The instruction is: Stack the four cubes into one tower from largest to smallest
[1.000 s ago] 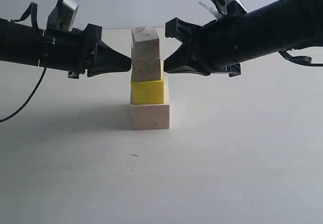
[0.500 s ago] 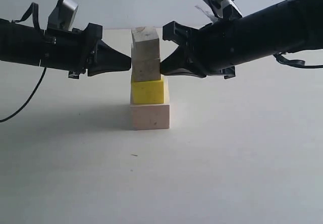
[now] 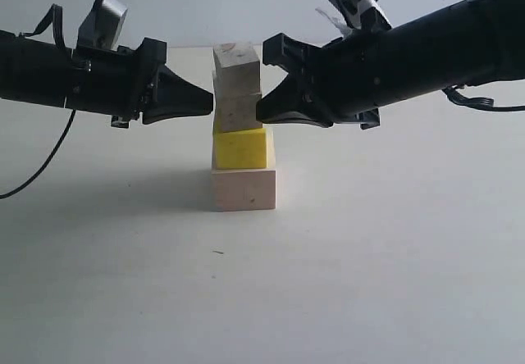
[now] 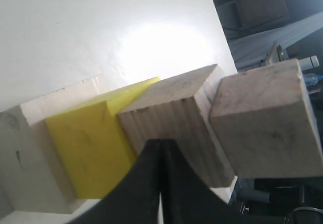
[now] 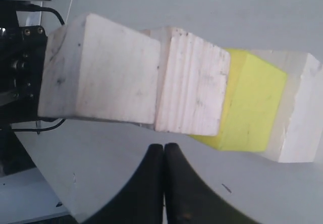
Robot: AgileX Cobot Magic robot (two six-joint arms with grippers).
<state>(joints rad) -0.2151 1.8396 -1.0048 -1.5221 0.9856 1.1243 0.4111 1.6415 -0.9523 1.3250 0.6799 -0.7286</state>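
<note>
grainy wood tower (image 3: 238, 111), yellow second cube (image 3: 239, 149), left end effector (image 3: 209, 99), right end effector (image 3: 261, 114), both closed

White tabletop (image 3: 385, 290), small dark speck (image 3: 217, 252)

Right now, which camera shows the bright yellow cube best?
Exterior view: the bright yellow cube sits second from bottom, front face clear. Both wrist views show it partly hidden by the pale wooden cube above.

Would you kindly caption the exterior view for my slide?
Shut left pincer and right pincer flank the tower, tips at its third cube up.
</note>
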